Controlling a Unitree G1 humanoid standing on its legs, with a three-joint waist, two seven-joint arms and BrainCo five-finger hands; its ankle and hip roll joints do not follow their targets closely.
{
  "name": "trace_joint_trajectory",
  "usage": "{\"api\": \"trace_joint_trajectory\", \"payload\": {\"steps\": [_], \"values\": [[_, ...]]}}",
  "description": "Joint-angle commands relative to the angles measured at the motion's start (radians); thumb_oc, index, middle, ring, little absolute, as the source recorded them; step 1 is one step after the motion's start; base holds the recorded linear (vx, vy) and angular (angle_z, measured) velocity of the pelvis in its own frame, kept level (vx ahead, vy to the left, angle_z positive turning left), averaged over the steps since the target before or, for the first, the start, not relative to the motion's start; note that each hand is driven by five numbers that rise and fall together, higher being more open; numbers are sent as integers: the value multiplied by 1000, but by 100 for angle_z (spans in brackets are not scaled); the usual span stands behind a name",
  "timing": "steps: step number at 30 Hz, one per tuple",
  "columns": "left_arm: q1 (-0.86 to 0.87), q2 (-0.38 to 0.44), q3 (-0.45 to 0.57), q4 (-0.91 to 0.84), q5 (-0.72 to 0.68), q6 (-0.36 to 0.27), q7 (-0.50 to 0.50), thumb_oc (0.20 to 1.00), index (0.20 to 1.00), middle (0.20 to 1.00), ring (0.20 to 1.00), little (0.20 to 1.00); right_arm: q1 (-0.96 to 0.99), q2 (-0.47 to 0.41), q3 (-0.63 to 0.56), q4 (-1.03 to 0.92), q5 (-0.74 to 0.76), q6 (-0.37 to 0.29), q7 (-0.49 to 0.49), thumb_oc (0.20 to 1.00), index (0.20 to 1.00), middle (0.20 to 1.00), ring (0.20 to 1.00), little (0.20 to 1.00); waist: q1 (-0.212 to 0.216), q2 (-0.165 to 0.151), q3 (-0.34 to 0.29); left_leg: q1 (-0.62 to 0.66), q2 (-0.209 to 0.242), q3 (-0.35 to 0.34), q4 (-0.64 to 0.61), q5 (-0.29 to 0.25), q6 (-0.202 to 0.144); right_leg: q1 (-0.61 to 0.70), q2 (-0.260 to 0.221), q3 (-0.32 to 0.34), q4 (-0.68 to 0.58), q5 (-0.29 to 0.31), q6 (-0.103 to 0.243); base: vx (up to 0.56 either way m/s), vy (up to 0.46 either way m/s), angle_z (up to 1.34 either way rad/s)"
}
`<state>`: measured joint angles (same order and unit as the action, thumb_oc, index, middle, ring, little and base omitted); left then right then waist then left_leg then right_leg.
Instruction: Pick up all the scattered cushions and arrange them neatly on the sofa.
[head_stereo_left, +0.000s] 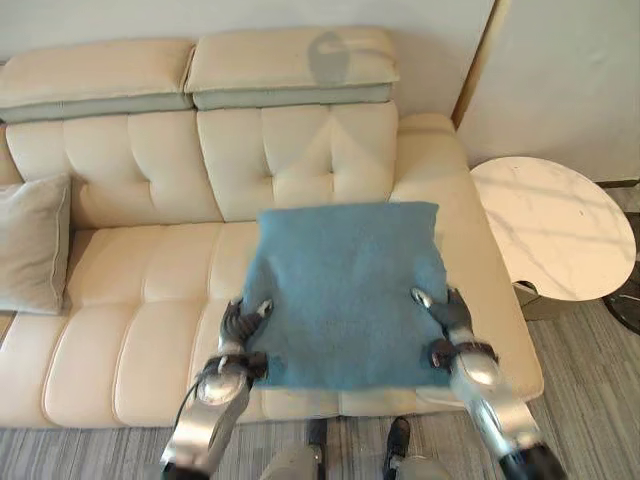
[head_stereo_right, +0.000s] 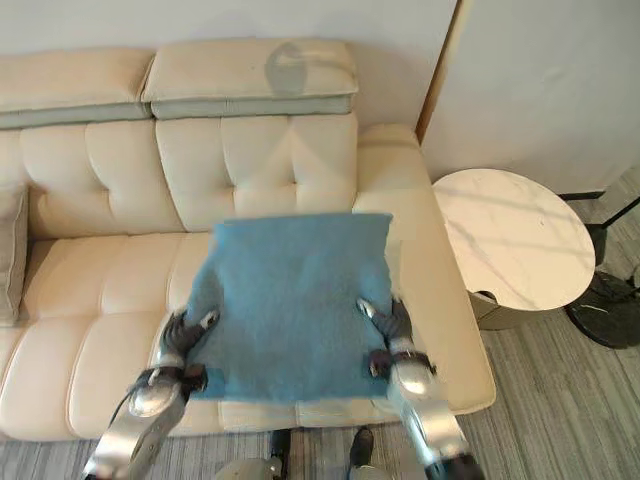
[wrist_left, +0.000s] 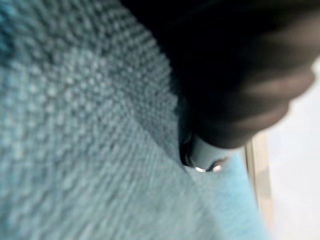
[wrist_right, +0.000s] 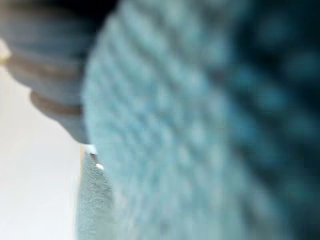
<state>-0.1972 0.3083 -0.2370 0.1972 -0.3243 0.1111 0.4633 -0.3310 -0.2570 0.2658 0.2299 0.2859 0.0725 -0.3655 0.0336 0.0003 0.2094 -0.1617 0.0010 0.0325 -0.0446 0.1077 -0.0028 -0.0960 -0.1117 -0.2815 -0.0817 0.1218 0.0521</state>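
Both hands (head_stereo_left: 243, 325) (head_stereo_left: 447, 312) — clamped on blue cushion (head_stereo_left: 345, 290)

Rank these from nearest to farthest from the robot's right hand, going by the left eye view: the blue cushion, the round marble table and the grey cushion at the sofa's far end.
1. The blue cushion: the right hand grips its right edge.
2. The round marble table: off to the right, beside the sofa's arm.
3. The grey cushion: farthest, against the backrest at the sofa's left end.

Round marble side table (head_stereo_left: 555, 228) on grey striped floor (head_stereo_left: 590, 370)
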Motion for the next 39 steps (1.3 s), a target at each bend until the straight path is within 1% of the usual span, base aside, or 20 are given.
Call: {"api": "trace_joint_trajectory", "payload": {"steps": [1, 4, 6, 8, 11, 15, 16, 17, 18, 21, 22, 23, 24, 25, 26, 28, 31, 32, 35, 39], "values": [[-433, 36, -119, 75, 57, -187, 149, 200, 200, 200, 200, 200, -357, -23, 69, 26, -28, -118, -136, 200, 200, 200, 200, 200, -11, -36, 69, -104, 26, 3, 78, -87, -32, -22, -48, 80, 95, -199, 43, -146, 78, -1], [-726, 71, -148, 192, 102, -206, 276, 200, 200, 200, 200, 200, -637, -54, 98, 119, -79, -118, -233, 200, 200, 200, 200, 200, -17, -17, 120, -252, 25, 3, 179, -98, -27, -179, -56, 102, 200, -199, 37, -145, 134, -11], [-924, 117, -183, 294, 151, -189, 365, 200, 200, 200, 200, 200, -833, -69, 125, 218, -98, -129, -313, 200, 200, 200, 200, 200, -24, -4, 147, -357, 17, -1, 225, -97, -27, -282, -58, 111, 245, -192, 41, -48, 136, -14], [-999, 129, -204, 344, 160, -188, 379, 200, 200, 200, 200, 200, -912, -75, 144, 268, -97, -141, -334, 200, 200, 200, 200, 200, -24, 1, 146, -416, 18, -3, 254, -102, -26, -342, -61, 118, 271, -194, 43, -2, 59, -7], [-1236, 176, -282, 473, 208, -165, 443, 200, 200, 200, 200, 200, -1139, -107, 232, 398, -103, -161, -384, 200, 200, 200, 200, 200, -16, 12, 162, -564, 10, -14, 317, -106, -26, -484, -73, 122, 327, -195, 51, 32, 90, -4], [-1359, 192, -334, 586, 237, -146, 462, 200, 200, 200, 200, 200, -1267, -138, 315, 494, -102, -179, -379, 200, 200, 200, 200, 200, -4, 19, 174, -655, 4, -19, 339, -99, -29, -569, -90, 115, 360, -194, 59, 51, 51, 6], [-1386, 194, -345, 624, 233, -144, 457, 247, 247, 247, 247, 247, -1299, -147, 347, 528, -88, -182, -367, 947, 947, 947, 947, 947, 0, 17, 180, -674, 0, -20, 346, -96, -30, -584, -93, 113, 364, -196, 60, 64, 62, 13], [-1411, 193, -361, 668, 227, -146, 445, 740, 740, 740, 740, 740, -1338, -165, 386, 574, -89, -174, -345, 1000, 1000, 1000, 1000, 1000, 5, 17, 183, -687, -2, -20, 348, -95, -30, -596, -94, 113, 364, -196, 62, 68, 62, 12], [-1460, 214, -402, 754, 215, -132, 433, 1000, 1000, 1000, 1000, 1000, -1377, -193, 439, 649, -66, -171, -321, 1000, 1000, 1000, 1000, 1000, 17, 13, 197, -712, -8, -20, 361, -94, -29, -607, -100, 107, 361, -196, 64, 53, 47, 8], [-1509, 237, -441, 825, 205, -131, 408, 1000, 1000, 1000, 1000, 1000, -1430, -231, 493, 707, -59, -166, -287, 1000, 1000, 1000, 1000, 1000, 26, 8, 211, -738, -14, -27, 379, -99, -26, -626, -102, 104, 371, -199, 66, 38, 25, 10], [-1545, 261, -476, 897, 192, -122, 392, 1000, 1000, 1000, 1000, 1000, -1468, -282, 540, 775, -81, -151, -290, 1000, 1000, 1000, 1000, 1000, 29, 4, 222, -752, -21, -30, 392, -104, -24, -635, -108, 102, 380, -198, 67, 13, 10, 14], [-1548, 260, -477, 900, 191, -124, 391, 1000, 1000, 1000, 1000, 1000, -1470, -282, 541, 777, -81, -152, -289, 1000, 1000, 1000, 1000, 1000, 30, 4, 222, -754, -21, -31, 393, -104, -23, -636, -108, 102, 381, -199, 67, 18, 27, 19], [-1577, 295, -519, 955, 203, -118, 370, 1000, 1000, 1000, 1000, 1000, -1505, -340, 592, 845, -128, -134, -290, 1000, 1000, 1000, 1000, 1000, 30, 3, 229, -764, -25, -32, 403, -106, -22, -643, -111, 98, 388, -196, 67, 6, 20, 17], [-1580, 295, -519, 958, 202, -120, 369, 1000, 1000, 1000, 1000, 1000, -1507, -340, 593, 847, -127, -135, -289, 1000, 1000, 1000, 1000, 1000, 30, 4, 229, -765, -26, -33, 404, -107, -22, -645, -111, 98, 389, -197, 67, 7, 44, 17], [-1598, 329, -555, 1000, 219, -112, 356, 1000, 1000, 1000, 1000, 1000, -1512, -386, 602, 878, -162, -136, -336, 1000, 1000, 1000, 1000, 1000, 33, 8, 238, -767, -29, -36, 408, -108, -21, -647, -114, 94, 393, -195, 68, 0, 32, 11], [-1613, 368, -580, 1025, 219, -114, 330, 1000, 1000, 1000, 1000, 1000, -1530, -438, 628, 923, -135, -122, -280, 1000, 1000, 1000, 1000, 1000, 33, 5, 239, -772, -32, -38, 413, -109, -19, -649, -115, 89, 393, -192, 67, -3, 27, 10], [-1610, 412, -593, 1043, 227, -103, 313, 1000, 1000, 1000, 1000, 1000, -1534, -481, 631, 943, -109, -126, -277, 1000, 1000, 1000, 1000, 1000, 32, 8, 246, -768, -35, -36, 409, -108, -19, -645, -118, 88, 391, -188, 68, -6, 39, 7], [-1593, 466, -612, 1046, 275, -82, 296, 1000, 1000, 1000, 1000, 1000, -1503, -538, 615, 950, -90, -129, -278, 1000, 1000, 1000, 1000, 1000, 29, 11, 251, -759, -38, -38, 405, -106, -20, -634, -118, 87, 385, -185, 69, -5, 35, 2], [-1528, 541, -605, 1045, 325, -57, 269, 1000, 1000, 1000, 1000, 1000, -1418, -593, 552, 940, -60, -132, -284, 1000, 1000, 1000, 1000, 1000, 22, 11, 254, -733, -39, -36, 388, -103, -20, -606, -114, 86, 362, -178, 72, -3, 37, 5], [-1393, 596, -507, 1011, 308, -58, 229, 1000, 1000, 1000, 1000, 1000, -1226, -605, 369, 876, 12, -134, -284, 1000, 1000, 1000, 1000, 1000, 13, 7, 261, -638, -38, -29, 345, -105, -18, -509, -104, 83, 303, -159, 80, 2, 6, -2]]}}
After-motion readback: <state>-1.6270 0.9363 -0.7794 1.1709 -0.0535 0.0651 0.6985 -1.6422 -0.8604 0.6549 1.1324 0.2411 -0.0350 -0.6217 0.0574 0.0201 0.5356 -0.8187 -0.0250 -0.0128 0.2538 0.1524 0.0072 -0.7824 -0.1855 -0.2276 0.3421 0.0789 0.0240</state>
